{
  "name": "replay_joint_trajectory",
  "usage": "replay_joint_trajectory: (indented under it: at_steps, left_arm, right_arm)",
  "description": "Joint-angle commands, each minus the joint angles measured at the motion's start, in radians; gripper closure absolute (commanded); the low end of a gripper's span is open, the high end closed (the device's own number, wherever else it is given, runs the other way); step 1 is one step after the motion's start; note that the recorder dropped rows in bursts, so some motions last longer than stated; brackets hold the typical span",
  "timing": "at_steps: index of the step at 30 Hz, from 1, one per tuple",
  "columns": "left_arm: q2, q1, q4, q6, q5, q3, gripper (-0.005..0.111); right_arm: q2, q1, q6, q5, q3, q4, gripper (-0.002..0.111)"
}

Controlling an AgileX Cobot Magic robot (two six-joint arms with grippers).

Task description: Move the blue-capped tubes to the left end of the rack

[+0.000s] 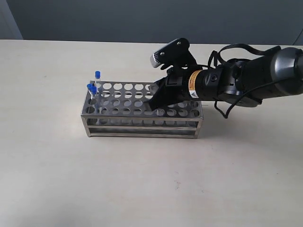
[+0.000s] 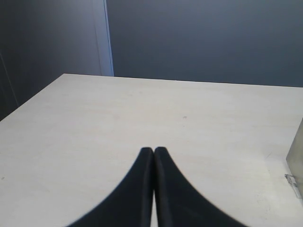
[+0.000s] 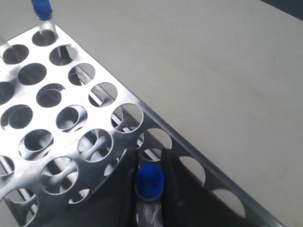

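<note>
The steel rack (image 1: 142,111) stands mid-table. Three blue-capped tubes (image 1: 93,89) stand upright in holes at its left end, one of them at the back (image 1: 97,74). My right gripper (image 1: 154,105) hangs low over the rack's middle, right of those tubes. In the right wrist view its black fingers (image 3: 177,189) are shut on a fourth blue-capped tube (image 3: 150,179), held low at the pierced top plate (image 3: 150,119); the arm hides this tube in the exterior view. One standing tube (image 3: 45,19) shows at the plate's far end. My left gripper (image 2: 154,150) is shut and holds nothing.
The left gripper hovers over bare pale tabletop (image 2: 142,109), out of the exterior view. A grey metal edge (image 2: 296,161) shows at the side of the left wrist view. The right arm's black body and cables (image 1: 236,82) stretch over the table to the right of the rack.
</note>
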Motion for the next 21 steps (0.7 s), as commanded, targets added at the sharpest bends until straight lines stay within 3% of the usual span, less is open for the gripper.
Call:
replay_joint_trajectory:
  at_steps: [1,16,21]
  left_arm:
    - [-0.004,-0.009,-0.002,-0.001,0.003,0.003,0.106]
    - [-0.004,-0.009,-0.002,-0.001,0.003,0.003,0.106]
    - [-0.004,-0.009,-0.002,-0.001,0.003,0.003,0.106]
  right_arm:
    - [-0.008,-0.006,-0.008,-0.044,0.002,0.007,0.108]
    - [-0.174,0.001,-0.008,-0.041,0.002,-0.023,0.108]
    - [-0.213,0.051,-0.008,-0.182,0.002,-0.023,0.108]
